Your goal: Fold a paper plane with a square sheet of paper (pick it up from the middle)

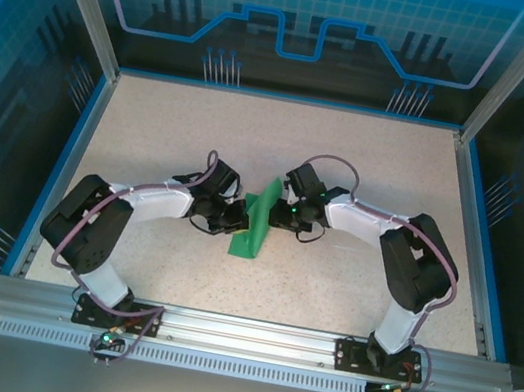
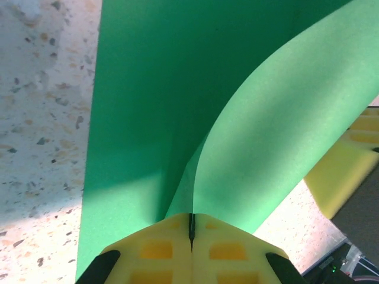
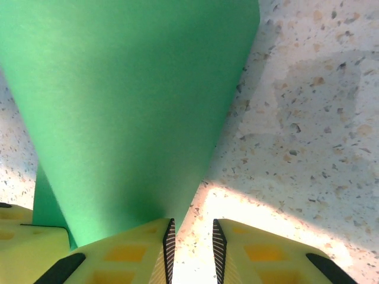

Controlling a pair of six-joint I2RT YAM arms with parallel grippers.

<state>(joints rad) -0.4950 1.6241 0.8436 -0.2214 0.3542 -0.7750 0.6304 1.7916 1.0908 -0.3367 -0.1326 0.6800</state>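
The bright-green square sheet of paper (image 1: 255,223) stands bent upward at the table's middle, its near part lying flat. My left gripper (image 1: 238,217) is at its left side. In the left wrist view the sheet (image 2: 177,89) curls over, and the left gripper (image 2: 192,216) is shut on its edge. My right gripper (image 1: 277,214) is at the sheet's right side. In the right wrist view the right gripper (image 3: 193,228) is open with bare table between its fingers, and the sheet (image 3: 130,106) rises just left of its left finger. The paper plane is out of view.
The speckled table (image 1: 397,179) is bounded by a blue rim and metal posts, with transparent walls around. Both arms reach inward from their bases at the near edge. A yellow finger (image 2: 346,165) of the right gripper sits close behind the sheet.
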